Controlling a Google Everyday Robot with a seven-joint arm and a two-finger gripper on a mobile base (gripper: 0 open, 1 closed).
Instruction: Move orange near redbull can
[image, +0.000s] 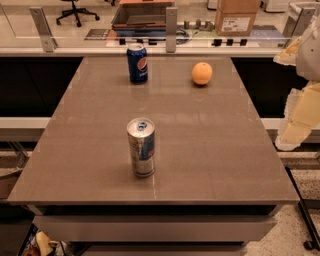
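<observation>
The orange (202, 73) sits on the grey table (210, 150) at the far right of its top. The redbull can (141, 147), slim and silver with blue panels, stands upright near the front middle. My arm comes in at the right edge of the view, and the gripper (295, 127) hangs beyond the table's right side, level with the middle of the table. It is well apart from both the orange and the can, and holds nothing that I can see.
A dark blue Pepsi can (137, 63) stands upright at the far edge, left of the orange. Behind the table runs a glass rail with metal posts (171, 29). A cardboard box (235, 17) stands beyond it.
</observation>
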